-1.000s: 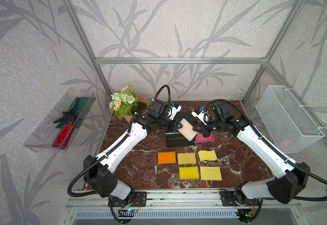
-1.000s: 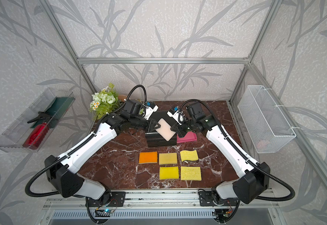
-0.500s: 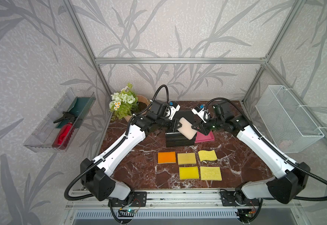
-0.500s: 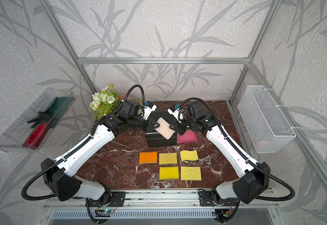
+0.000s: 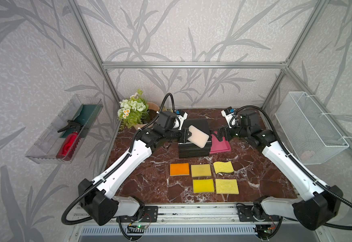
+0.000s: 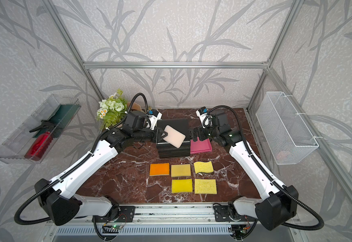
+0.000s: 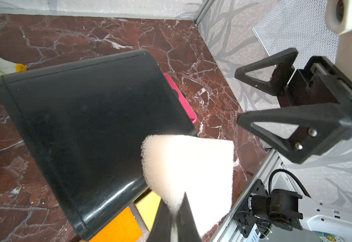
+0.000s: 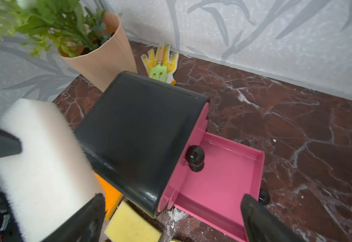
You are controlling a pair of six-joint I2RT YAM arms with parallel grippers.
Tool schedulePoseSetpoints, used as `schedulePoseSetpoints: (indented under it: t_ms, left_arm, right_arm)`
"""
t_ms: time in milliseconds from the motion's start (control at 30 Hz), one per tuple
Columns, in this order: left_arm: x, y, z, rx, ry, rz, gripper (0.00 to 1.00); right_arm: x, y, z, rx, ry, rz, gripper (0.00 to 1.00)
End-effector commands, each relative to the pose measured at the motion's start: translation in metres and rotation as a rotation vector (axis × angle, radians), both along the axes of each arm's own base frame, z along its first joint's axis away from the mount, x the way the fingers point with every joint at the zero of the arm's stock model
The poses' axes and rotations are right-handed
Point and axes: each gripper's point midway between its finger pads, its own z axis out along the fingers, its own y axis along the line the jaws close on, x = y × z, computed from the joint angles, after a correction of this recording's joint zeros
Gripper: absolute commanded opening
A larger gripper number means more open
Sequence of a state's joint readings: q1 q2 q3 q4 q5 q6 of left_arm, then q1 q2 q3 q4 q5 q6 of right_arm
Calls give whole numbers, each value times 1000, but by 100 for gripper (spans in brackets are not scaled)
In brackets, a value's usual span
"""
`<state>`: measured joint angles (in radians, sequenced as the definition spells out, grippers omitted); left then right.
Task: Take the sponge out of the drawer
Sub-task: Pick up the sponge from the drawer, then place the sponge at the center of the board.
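Since a second ago, right pincer (image 5: 221, 135) has sprung apart and backed off the white sponge (image 5: 198, 137). Left pincer (image 5: 188, 134) holds it clamped by one corner above the black cabinet (image 5: 193, 149), already out of the pink drawer (image 5: 221, 145). We advise a firm pinch, a carry clear of the cabinet, and a flat landing on the bench (image 5: 150, 184). Only the right wrist view shows us the drawer floor bare; top views give a strip.

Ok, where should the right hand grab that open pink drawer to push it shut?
Probably the round black knob on the pink drawer front, coming from the side away from the black cabinet. It juts from the flat panel, giving the open right hand something to pinch.
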<state>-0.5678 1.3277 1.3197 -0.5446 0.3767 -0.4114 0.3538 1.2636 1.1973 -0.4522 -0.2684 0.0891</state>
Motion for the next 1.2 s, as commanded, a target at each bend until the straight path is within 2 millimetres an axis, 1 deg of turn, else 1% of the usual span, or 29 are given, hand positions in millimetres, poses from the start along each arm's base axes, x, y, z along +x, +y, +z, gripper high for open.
schedulePoseSetpoints:
  t_ms: [0, 100, 200, 400, 633, 833, 1000, 1100, 1167]
  left_arm:
    - [0, 13, 11, -54, -15, 95, 0]
    - [-9, 19, 11, -91, -5, 122, 0]
    - [-18, 26, 7, -123, 11, 150, 0]
    - [-41, 42, -4, -159, 44, 204, 0]
    - [-71, 50, -35, -181, 98, 240, 0]
    - [-99, 64, -67, -181, 139, 298, 0]
    - [-115, 75, -92, -190, 165, 341, 0]
    - [-124, 77, -113, -191, 206, 353, 0]
    - [-128, 76, -122, -206, 217, 357, 0]
  right_arm:
    - [4, -11, 17, 72, -49, -83, 99]
    - [1, -15, 11, 68, -39, -104, 99]
    - [-4, -15, 5, 93, -30, -104, 99]
    - [-17, -21, -12, 110, -9, -131, 99]
    - [-37, -31, -31, 124, 21, -168, 99]
    - [-53, -39, -45, 136, 40, -200, 99]
    - [-59, -41, -51, 146, 56, -207, 99]
    - [-62, -42, -54, 147, 65, -211, 99]
    - [-64, -43, -56, 151, 69, -216, 99]
